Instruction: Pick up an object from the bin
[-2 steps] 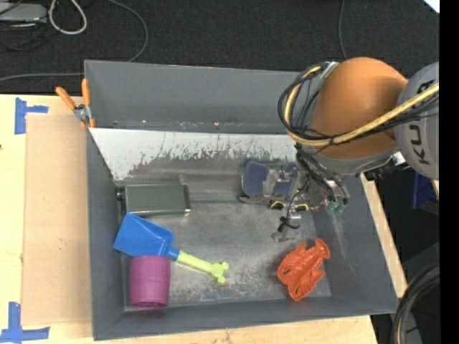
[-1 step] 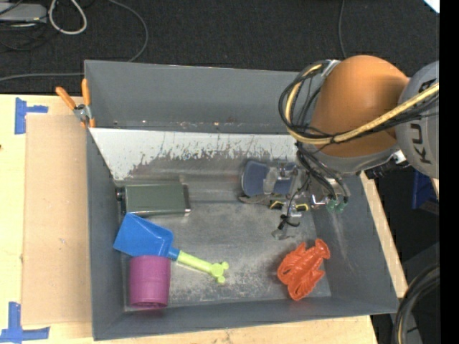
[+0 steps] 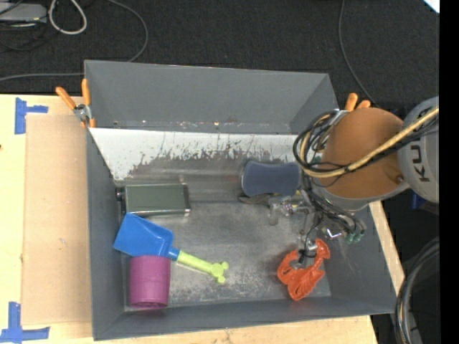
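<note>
I am watching the gripper hanging low in the front right part of the bin, reaching in from the right under its orange wrist cover. Directly under its tip, and seemingly touching it, a crumpled orange thing, soft and net-like by the look of it, is lying on the bin floor. Part of the orange stuff is rising beside the tip on its right, and the bulk is spreading below it toward the front wall, so the thing's longer run is going roughly from rear to front with a slight lean to the left. Whether the gripper is open or closed I cannot tell, since the orange folds are crowding the tip.

I am judging that the coming move is turning on this one fact: the thing is sitting straight below, not off to a side, so little sideways travel is needed.

The floor here is flat, scuffed grey metal. Room is tight toward the front wall and the sloping right wall, and freer to the left. The dark blue rounded thing is sitting near, behind the gripper. The blue shovel, purple cup and flat grey box are lying well apart on the left
</note>
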